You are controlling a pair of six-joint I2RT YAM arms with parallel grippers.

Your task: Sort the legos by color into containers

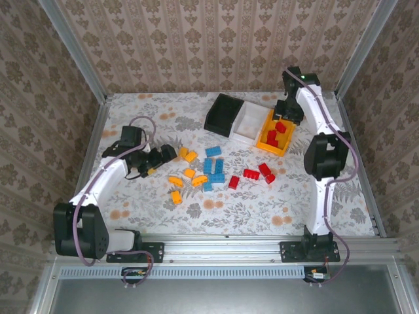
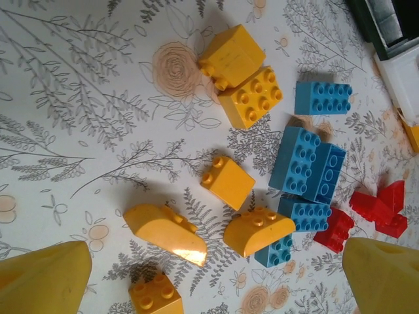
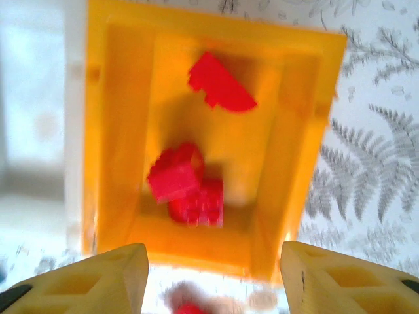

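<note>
Loose legos lie mid-table: orange-yellow ones (image 1: 190,174), blue ones (image 1: 213,167) and red ones (image 1: 251,173). Three containers stand side by side at the back: black (image 1: 221,114), white (image 1: 249,123) and orange-yellow (image 1: 265,140). My left gripper (image 1: 171,153) hovers open just left of the orange-yellow bricks. In its wrist view the left gripper (image 2: 216,268) has two rounded orange-yellow bricks (image 2: 163,232) (image 2: 258,230) between its spread fingers (image 2: 46,278). My right gripper (image 1: 287,111) hangs open and empty over the orange-yellow bin (image 3: 291,131). Red bricks (image 3: 196,203) lie inside, one of them (image 3: 175,173) blurred.
Blue bricks (image 2: 306,162) and red bricks (image 2: 334,229) crowd the right of the left wrist view, beside the orange-yellow ones. A metal frame (image 1: 229,239) borders the table's near edge. Patterned walls close in the back and sides.
</note>
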